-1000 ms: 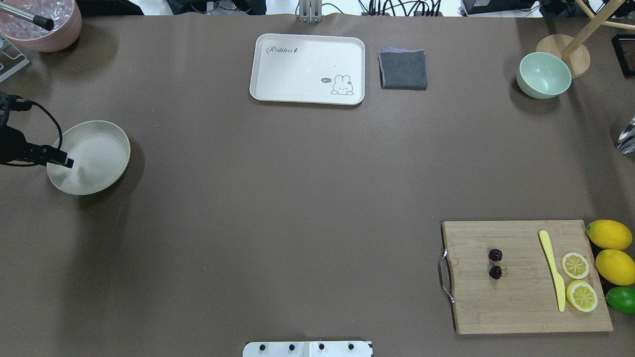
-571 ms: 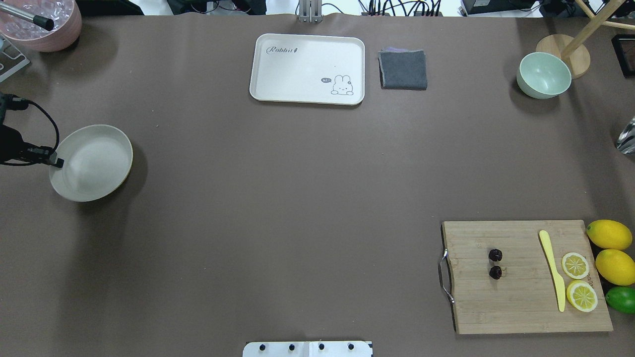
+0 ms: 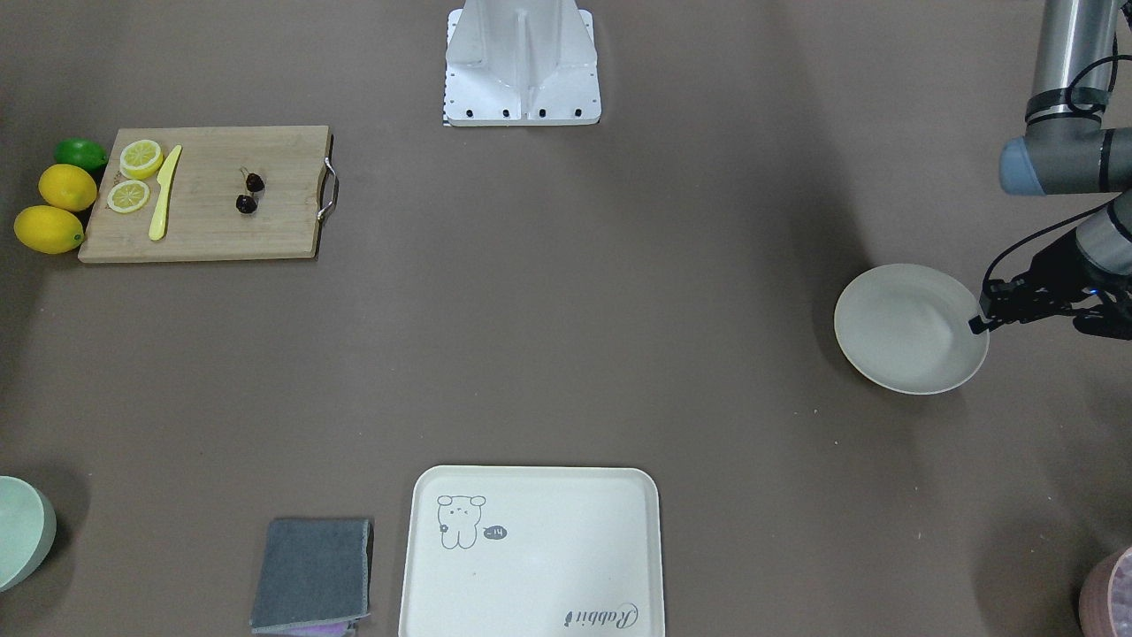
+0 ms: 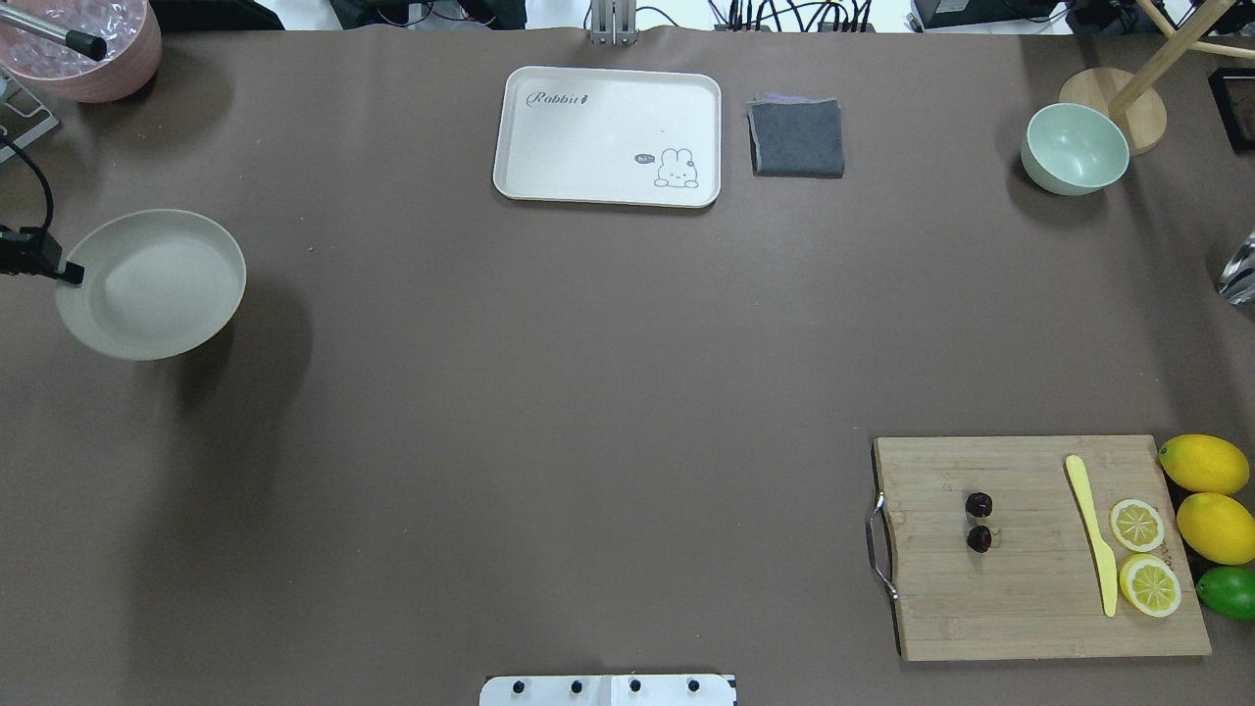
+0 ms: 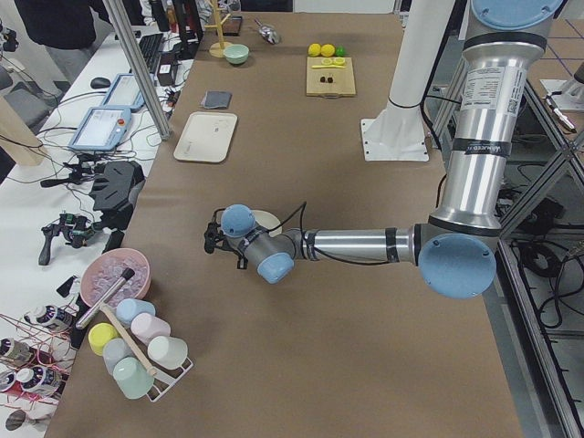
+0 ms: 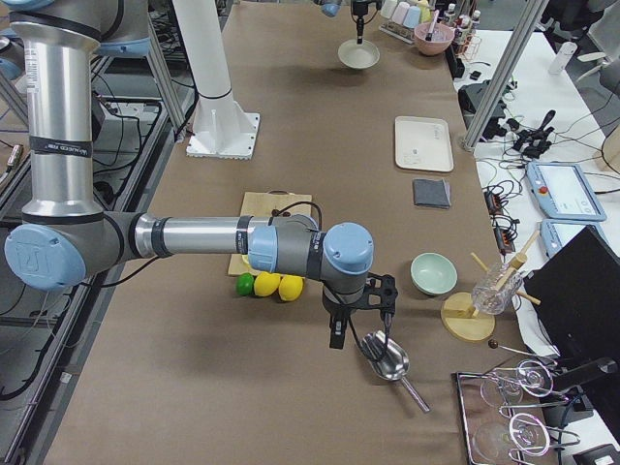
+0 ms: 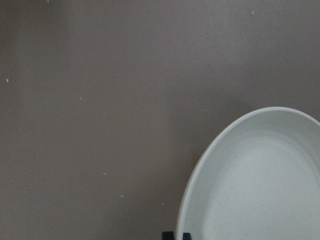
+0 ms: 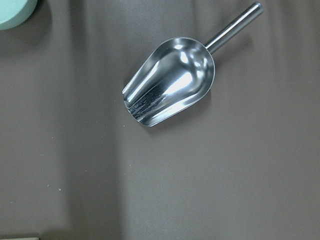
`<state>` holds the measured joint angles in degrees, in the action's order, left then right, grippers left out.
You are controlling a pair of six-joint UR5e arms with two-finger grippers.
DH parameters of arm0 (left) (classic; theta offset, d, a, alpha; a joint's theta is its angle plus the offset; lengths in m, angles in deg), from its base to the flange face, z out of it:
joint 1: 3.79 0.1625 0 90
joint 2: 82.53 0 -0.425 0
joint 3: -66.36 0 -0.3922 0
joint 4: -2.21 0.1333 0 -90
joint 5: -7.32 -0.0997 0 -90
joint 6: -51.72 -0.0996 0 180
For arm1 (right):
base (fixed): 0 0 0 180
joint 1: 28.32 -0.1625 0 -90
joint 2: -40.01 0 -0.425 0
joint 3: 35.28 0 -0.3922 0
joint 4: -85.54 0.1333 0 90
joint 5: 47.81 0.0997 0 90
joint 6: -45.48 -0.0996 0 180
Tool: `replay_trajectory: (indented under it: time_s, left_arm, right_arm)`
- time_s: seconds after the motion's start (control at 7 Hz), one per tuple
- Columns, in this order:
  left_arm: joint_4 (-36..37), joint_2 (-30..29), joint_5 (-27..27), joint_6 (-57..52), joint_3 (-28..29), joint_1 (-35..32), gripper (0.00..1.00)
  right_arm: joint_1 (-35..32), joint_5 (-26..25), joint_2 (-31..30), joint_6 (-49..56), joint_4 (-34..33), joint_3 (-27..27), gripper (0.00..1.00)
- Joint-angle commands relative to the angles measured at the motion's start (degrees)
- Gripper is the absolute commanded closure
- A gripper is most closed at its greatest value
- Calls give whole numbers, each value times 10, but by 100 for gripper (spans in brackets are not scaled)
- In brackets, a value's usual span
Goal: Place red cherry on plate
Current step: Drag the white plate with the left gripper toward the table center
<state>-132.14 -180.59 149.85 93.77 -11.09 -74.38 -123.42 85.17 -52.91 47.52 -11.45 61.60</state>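
Slippage is the worry: left gripper [image 4: 71, 277] pinches only the rim of the plate [image 4: 157, 289], well apart from the red cherry [image 4: 978, 522], and a tilt could drop it.

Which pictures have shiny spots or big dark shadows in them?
Right wrist-mounted view: the metal scoop has bright white glare in its hollow, and soft shadow bands cross the table. Overhead view: the plate throws a wide blurry shadow to its lower right. Left wrist-mounted view: the plate's rim looks soft, not crisp.
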Motion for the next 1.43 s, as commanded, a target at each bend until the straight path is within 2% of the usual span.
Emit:
replay_trajectory:
  time_s: [0.0, 0.14, 0.57, 0.71, 1.14, 1.29]
  left_arm:
    - [65, -62, 28, 60, -20, -17, 100]
    - [63, -114, 18, 178, -35, 5, 100]
    - [64, -184, -159, 419, -107, 192, 100]
    - [64, -191, -221, 475, -131, 259, 100]
    - [64, -215, -381, 555, -133, 402, 100]
    - [65, -214, -415, 556, -132, 437, 100]
  right_arm:
    - [1, 1, -2, -1, 11, -3, 0]
    - [1, 1, -2, -1, 12, -2, 0]
    - [1, 2, -2, -1, 12, -2, 0]
    - [1, 2, -1, -1, 12, -1, 0]
    - [1, 2, -1, -3, 12, 2, 0]
    - [1, 3, 1, -4, 12, 3, 0]
